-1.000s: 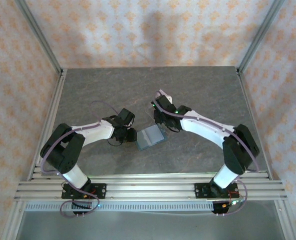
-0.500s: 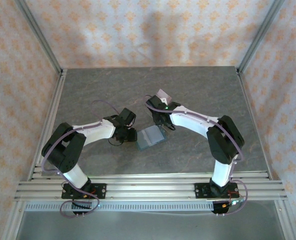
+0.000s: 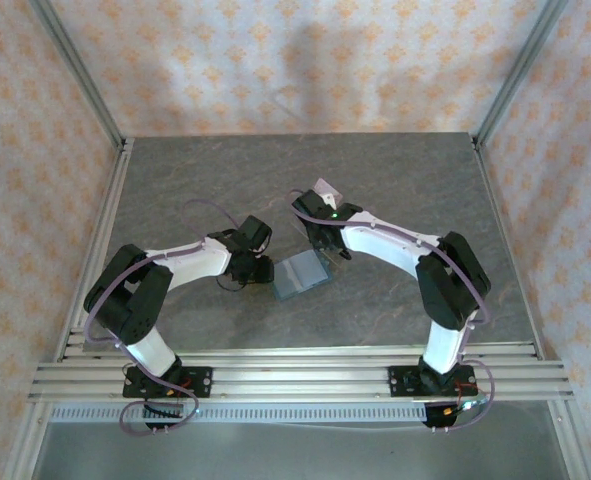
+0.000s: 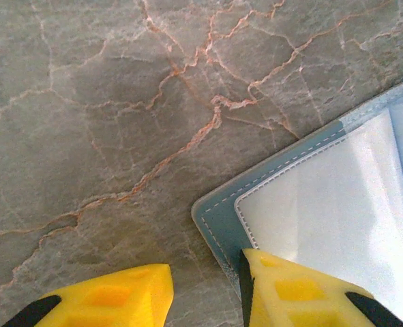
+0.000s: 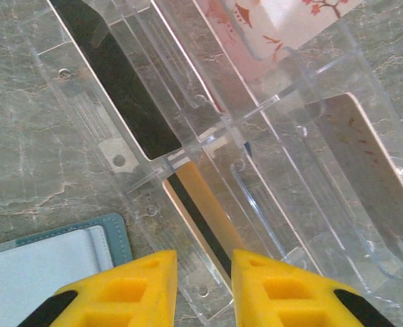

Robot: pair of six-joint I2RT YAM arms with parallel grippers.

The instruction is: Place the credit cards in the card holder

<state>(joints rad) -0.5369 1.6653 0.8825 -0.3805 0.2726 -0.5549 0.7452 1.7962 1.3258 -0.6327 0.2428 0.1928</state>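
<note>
The teal card holder (image 3: 300,273) lies open and flat mid-table, its clear inner pockets (image 4: 324,204) facing up. My left gripper (image 3: 266,270) stands open at its left corner (image 4: 218,221), one yellow fingertip (image 4: 303,289) over the stitched edge and the other on bare stone. My right gripper (image 5: 203,289) is open over the clear rack, its jaws either side of the near end of a tan credit card (image 5: 211,218) with a black stripe standing in a slot. A pink-white credit card (image 5: 269,20) with red markings sits at the rack's far end.
The transparent slotted rack (image 5: 283,157) also holds a black card (image 5: 119,75) and a brownish card (image 5: 371,170). The holder's corner (image 5: 116,231) lies just left of the rack. Aluminium posts (image 3: 80,75) and patterned walls enclose the marble table (image 3: 195,180).
My right arm has swung left and folded in over the rack, uncovering the pale card behind its wrist. The left arm and the holder have stayed put.
</note>
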